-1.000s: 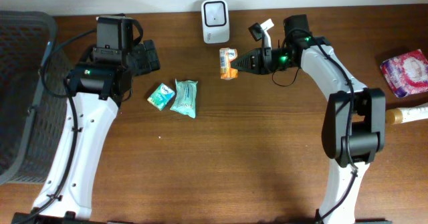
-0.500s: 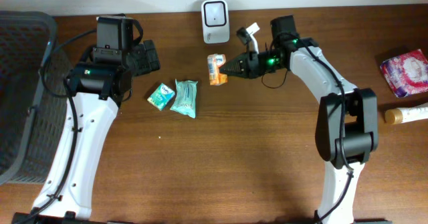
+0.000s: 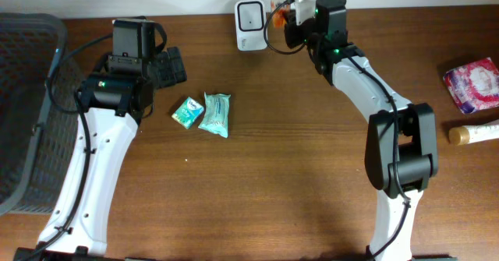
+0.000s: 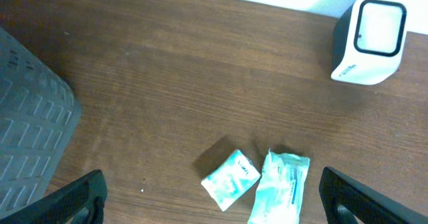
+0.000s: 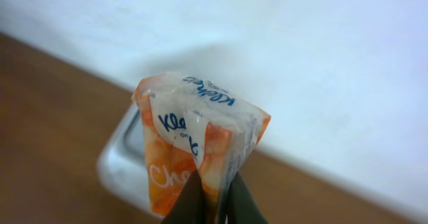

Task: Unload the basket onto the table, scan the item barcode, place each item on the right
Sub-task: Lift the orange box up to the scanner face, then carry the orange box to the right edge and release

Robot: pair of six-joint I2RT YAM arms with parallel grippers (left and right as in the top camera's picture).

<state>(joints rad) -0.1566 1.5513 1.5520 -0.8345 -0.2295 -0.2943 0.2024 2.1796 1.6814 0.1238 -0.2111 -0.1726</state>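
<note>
Pinches an orange tissue packet (image 5: 194,140) by its lower edge in the right gripper (image 5: 212,189), jaws pressed together on the thin wrapper. Holds it raised at 12 o'clock of the table (image 3: 296,183), just at 3 o'clock of the white scanner (image 3: 251,15); cannot tell whether the two touch. Shows, from the right wrist, the scanner blurred behind the packet toward 8 o'clock, pale wall above. Reaches there with the right arm bowed: base at 5 o'clock, elbow out toward 3 o'clock, forearm slanting up to 11 o'clock, wrist at the table's far edge. Hangs the left gripper (image 3: 171,65) at 10 o'clock of the table, fingers (image 4: 77,200) spread wide with nothing between them, left arm rising straight from its base at 7 o'clock. Looks down from the left wrist on a small teal packet (image 4: 231,179) and a long teal packet (image 4: 284,187), side by side on the wood. Places a dark basket (image 3: 23,113) at 9 o'clock, a pink packet (image 3: 472,84) and a tube (image 3: 475,132) at 3 o'clock.
</note>
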